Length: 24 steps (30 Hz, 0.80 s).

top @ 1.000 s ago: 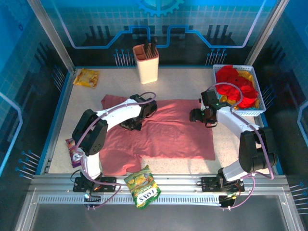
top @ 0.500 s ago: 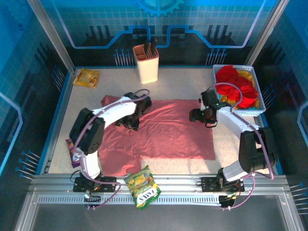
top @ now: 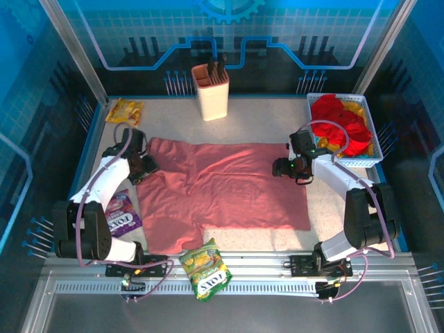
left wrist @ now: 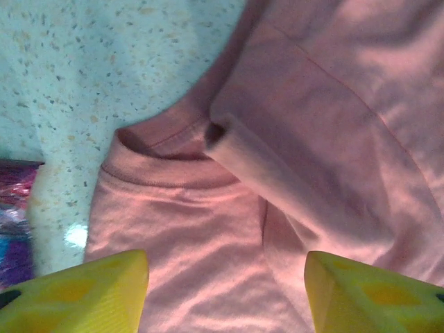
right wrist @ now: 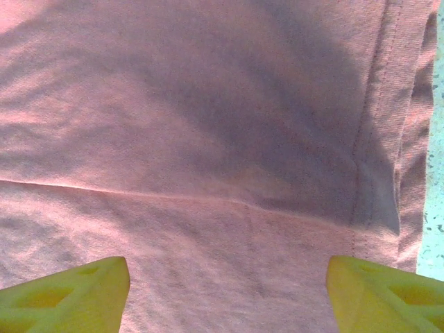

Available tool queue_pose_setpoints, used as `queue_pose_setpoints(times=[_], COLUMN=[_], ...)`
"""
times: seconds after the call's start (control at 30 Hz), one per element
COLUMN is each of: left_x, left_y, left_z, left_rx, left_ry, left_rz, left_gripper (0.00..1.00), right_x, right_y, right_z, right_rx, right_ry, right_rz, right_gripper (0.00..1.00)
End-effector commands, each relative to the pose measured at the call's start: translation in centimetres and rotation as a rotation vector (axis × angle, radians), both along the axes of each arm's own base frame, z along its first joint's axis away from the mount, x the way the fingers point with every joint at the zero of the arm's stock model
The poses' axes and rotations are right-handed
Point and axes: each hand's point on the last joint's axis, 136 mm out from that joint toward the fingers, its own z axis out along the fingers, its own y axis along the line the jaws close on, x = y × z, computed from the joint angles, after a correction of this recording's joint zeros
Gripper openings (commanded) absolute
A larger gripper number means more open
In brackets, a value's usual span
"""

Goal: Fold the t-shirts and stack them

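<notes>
Left fingers [left wrist: 83, 295] now over pink t-shirt [top: 229, 184]

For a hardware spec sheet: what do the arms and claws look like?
The left arm and right arm have white links, black joints and pale purple cables looping alongside. The left claw and right claw have yellow wedge-shaped fingers.

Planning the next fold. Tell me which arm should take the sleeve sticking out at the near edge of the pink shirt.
Left, probably. The left arm has its open jaws over the collar of the dusty salmon-pink cloth t-shirt, near that sleeve; the right arm is over the hem, opposite.
</notes>
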Motion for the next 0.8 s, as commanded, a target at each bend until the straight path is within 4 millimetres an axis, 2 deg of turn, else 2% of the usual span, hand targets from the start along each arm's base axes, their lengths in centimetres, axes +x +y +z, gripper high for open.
queue_pose_setpoints(times=[0.0, 0.2, 0.3, 0.47, 0.67, 0.77], left_x=[2.2, 3.2, 3.7, 3.8, 1.8, 2.1], left_y=[0.0, 1.9, 2.1, 2.8, 3.9, 3.4], left_z=[-0.5, -2.3, -3.1, -3.6, -3.8, -4.3], left_rx=[-0.228, -0.268, -0.310, -0.308, -0.349, -0.412], left_ry=[-0.116, -0.128, -0.136, -0.129, -0.136, -0.134], left_rz=[0.131, 0.187, 0.218, 0.250, 0.359, 0.372], left_gripper=[0.60, 0.55, 0.47, 0.47, 0.54, 0.53], right_x=[-0.1, -0.5, -0.7, -0.7, -0.8, -0.8], right_y=[0.6, 0.1, 0.1, 0.0, -0.3, -0.1], right_z=[-0.3, -0.6, -0.9, -0.7, -0.7, -0.8], right_rx=[0.011, -0.009, -0.010, -0.013, -0.027, -0.017], right_ry=[0.012, 0.013, 0.024, 0.022, 0.020, 0.028], right_rz=[0.027, 0.024, 0.025, 0.027, 0.025, 0.025], right_gripper=[0.75, 0.75, 0.75, 0.75, 0.75, 0.75])
